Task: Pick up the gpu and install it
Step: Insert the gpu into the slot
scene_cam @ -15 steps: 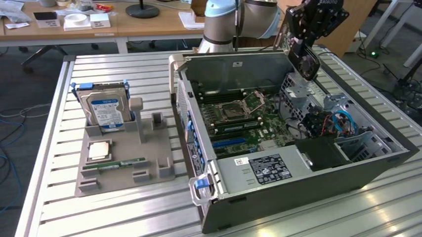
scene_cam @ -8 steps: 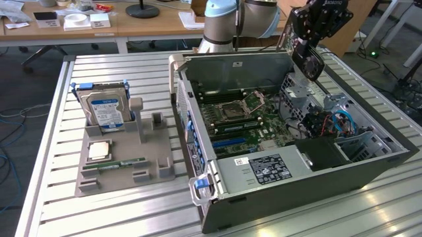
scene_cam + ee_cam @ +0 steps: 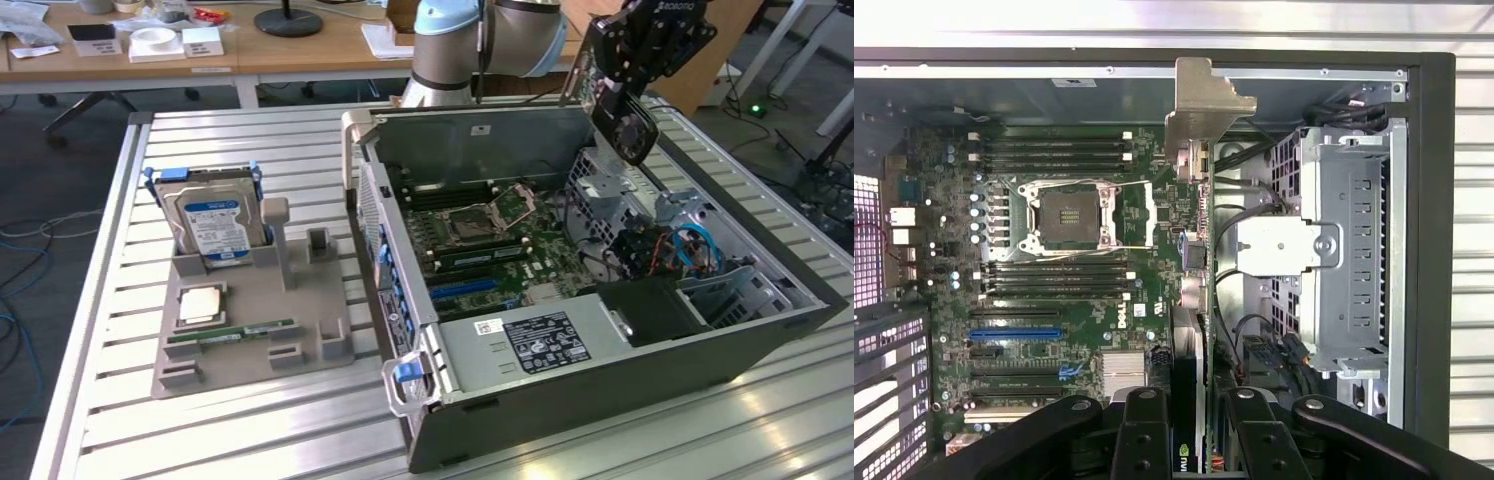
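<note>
Grey parts tray [image 3: 254,345] sits at the exterior view's left on the slatted table [image 3: 107,400]. Hard drive [image 3: 214,225] stands upright in the tray's far slot, CPU [image 3: 203,303] lies flat mid-tray, RAM stick [image 3: 248,330] lies flat nearer.

Just right of the tray is the open PC case [image 3: 454,440], on its side. Motherboard [image 3: 494,245] is exposed, PSU [image 3: 527,340] sits at the near end, and there are blue cables [image 3: 694,248] by the drive bays at the exterior view's right.

Arm [image 3: 481,40] comes in from the far side. Gripper [image 3: 617,95] is over the case's far right corner, clamped on the gpu [image 3: 635,135]. The card hangs on edge with its fan face showing, above the case rim and not in a slot.

In the wrist view the fingers [image 3: 1144,430] pinch the card edge-on. Its silver bracket [image 3: 1206,105] points at the case wall. The card lines up between the motherboard and the drive cage [image 3: 1344,250], well apart from the blue slot [image 3: 1014,333].
</note>
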